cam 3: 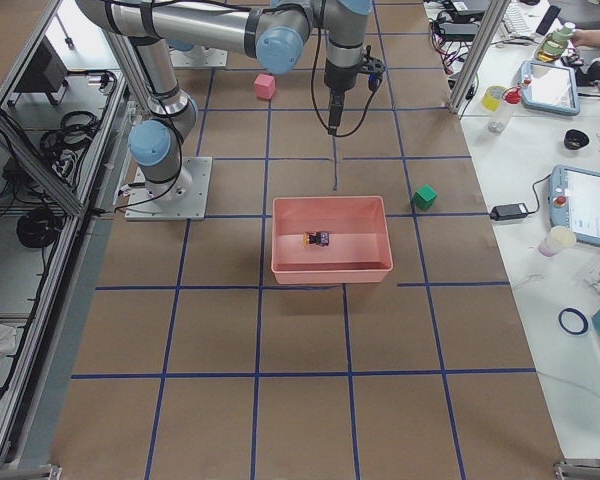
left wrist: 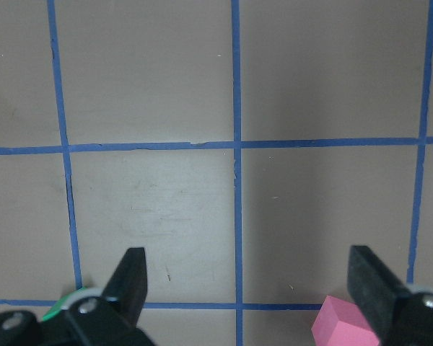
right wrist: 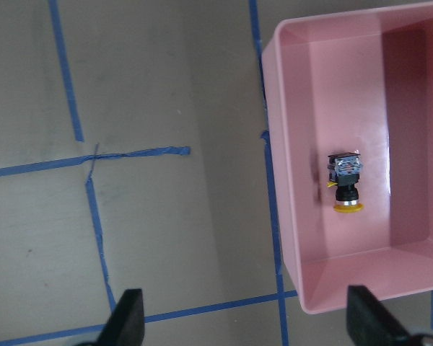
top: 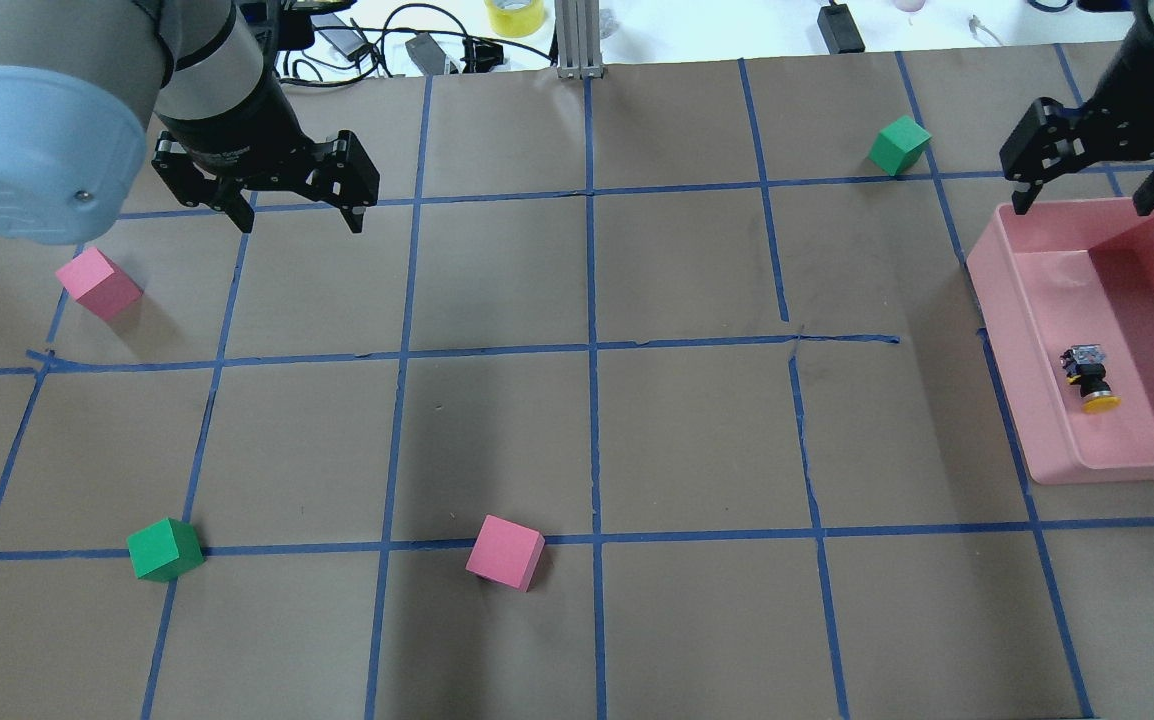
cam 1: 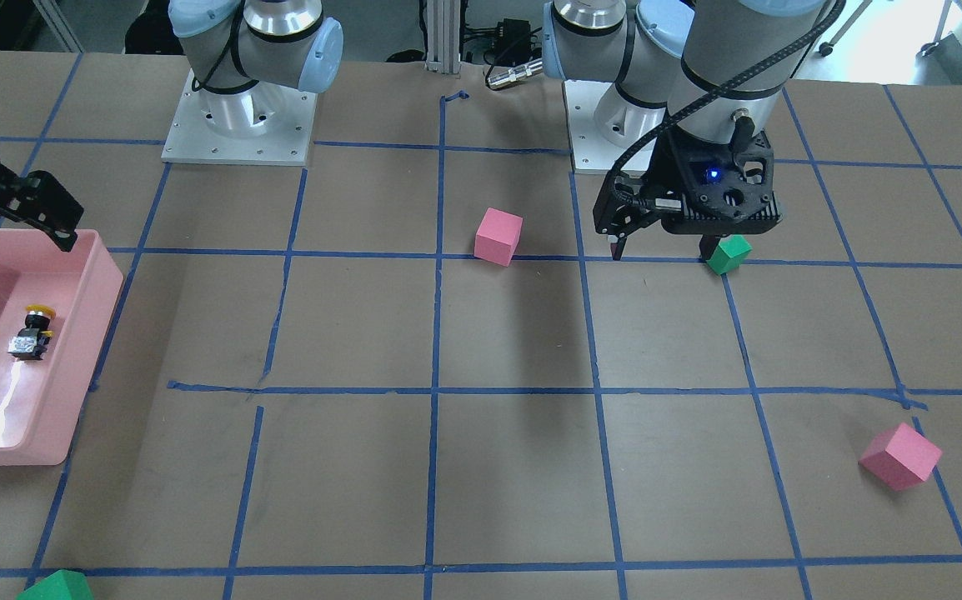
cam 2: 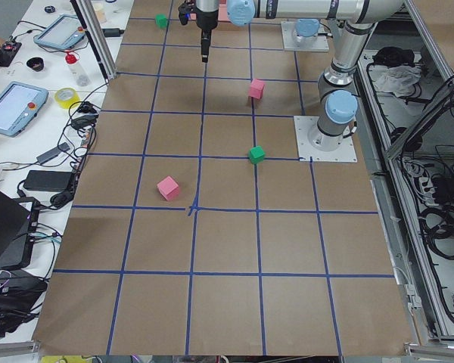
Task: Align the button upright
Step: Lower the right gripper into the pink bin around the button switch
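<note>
Lying on its side in the pink bin (top: 999, 300): the button (top: 1092, 378), not yet gripped. Right gripper (top: 1082, 205): jaws spread, empty, above the bin's rim. Your next move is to lower it over the button. Left gripper (top: 299, 222): jaws spread, empty, well apart.

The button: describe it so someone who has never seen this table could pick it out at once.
Find the pink bin at the robot's right end of the table; the button lies on its side on the bin's floor, alone. Unlike the plain pink cubes and green cubes out on the table, it is tiny, with yellow cap, black body and grey base.
</note>
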